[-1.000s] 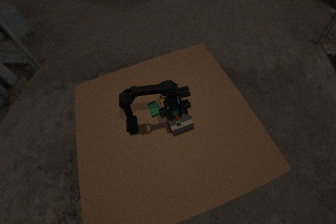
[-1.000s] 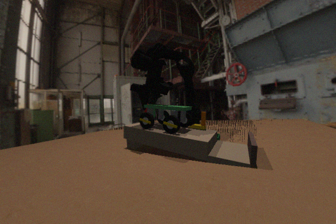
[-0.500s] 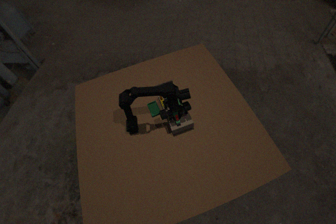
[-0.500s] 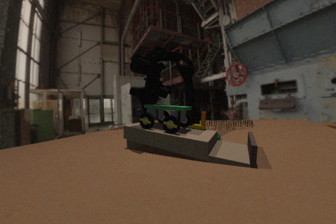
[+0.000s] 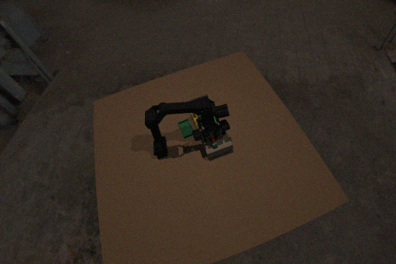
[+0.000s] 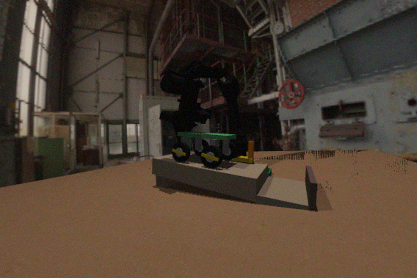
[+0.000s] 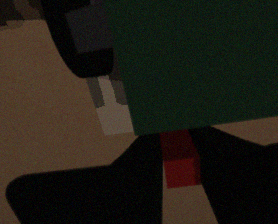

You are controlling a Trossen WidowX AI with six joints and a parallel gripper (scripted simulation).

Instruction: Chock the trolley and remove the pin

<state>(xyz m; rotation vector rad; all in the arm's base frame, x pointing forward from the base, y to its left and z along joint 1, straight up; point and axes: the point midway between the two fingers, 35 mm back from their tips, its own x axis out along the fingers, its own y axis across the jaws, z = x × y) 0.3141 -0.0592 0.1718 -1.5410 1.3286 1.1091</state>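
Observation:
The stop pin's red head (image 5: pixel 213 138) (image 7: pixel 182 172) is between the fingers of my gripper (image 7: pixel 170 127), which is shut on it at the trolley's uphill end. The pin's lower part is hidden. The trolley (image 6: pixel 207 136) (image 7: pixel 200 60), with a green deck and black wheels, stands on the sloping ramp (image 5: pixel 219 150) (image 6: pixel 205 178). The yellow chock (image 5: pixel 195 120) (image 6: pixel 244 159) with its orange handle sits on the ramp at the downhill side of the far wheel; whether they touch is not clear. The green tray (image 5: pixel 185 128) lies beside the ramp and shows no pin inside.
An upright end board (image 6: pixel 311 188) stands at the ramp's low end. The arm (image 5: pixel 181 108) reaches over the tray side and comes down above the trolley, hiding much of it in the top view. The brown table top (image 5: pixel 167 197) surrounds the ramp.

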